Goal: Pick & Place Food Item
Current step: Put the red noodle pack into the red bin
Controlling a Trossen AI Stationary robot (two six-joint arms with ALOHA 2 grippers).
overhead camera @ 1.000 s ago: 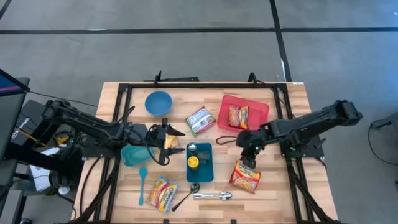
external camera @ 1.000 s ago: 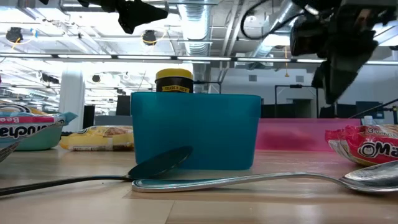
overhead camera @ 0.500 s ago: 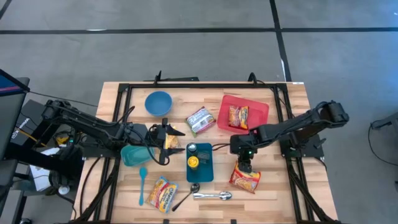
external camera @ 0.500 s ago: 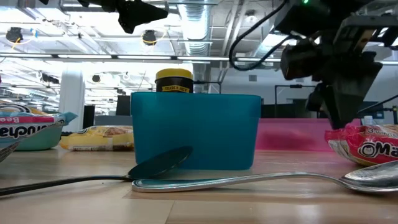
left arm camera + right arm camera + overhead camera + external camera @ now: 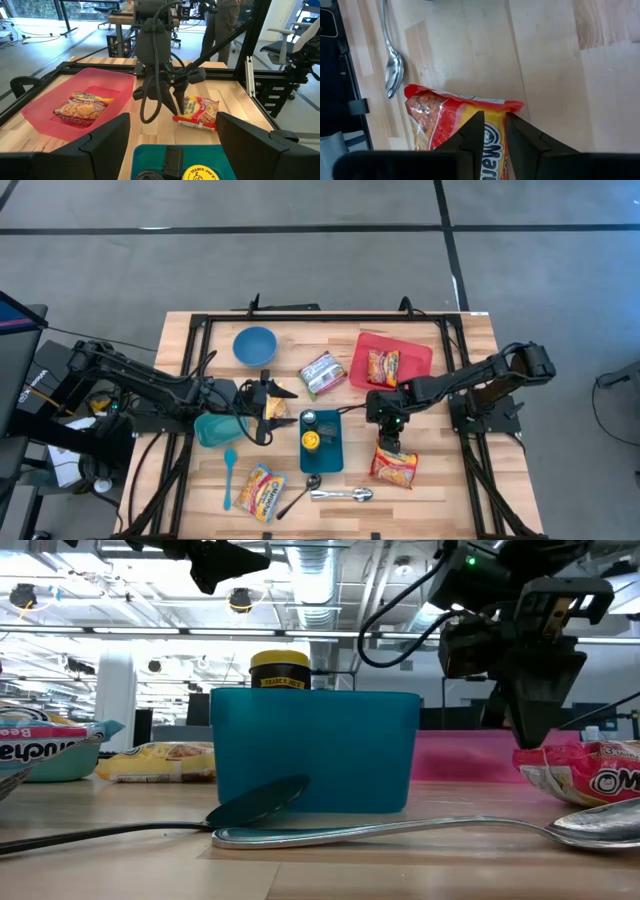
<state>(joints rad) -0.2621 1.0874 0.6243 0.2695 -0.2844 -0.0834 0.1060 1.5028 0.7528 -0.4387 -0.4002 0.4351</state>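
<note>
A red noodle packet lies flat on the wood near the table's front right; it also shows in the low view. My right gripper slants down onto the packet's far end, its fingers not yet closed on it. My left gripper hovers at the table's left centre, open, with nothing between its fingers. A pink tray at the far right holds another noodle packet. My right gripper's two fingertips are at the packet's far crimped end, still a little apart, not yet pinching it. The fingers come from above, slanting down from the table's far right. The rest of the packet lies on the table.
A teal container with a yellow-lidded jar stands at the centre, left of the packet. Two metal spoons lie by the front edge. A blue bowl, a teal cup and two more packets are spread about.
My right gripper has come down and toward the table's left, tipping steeper, from above the pink tray's near side onto the far end of the red packet.
</note>
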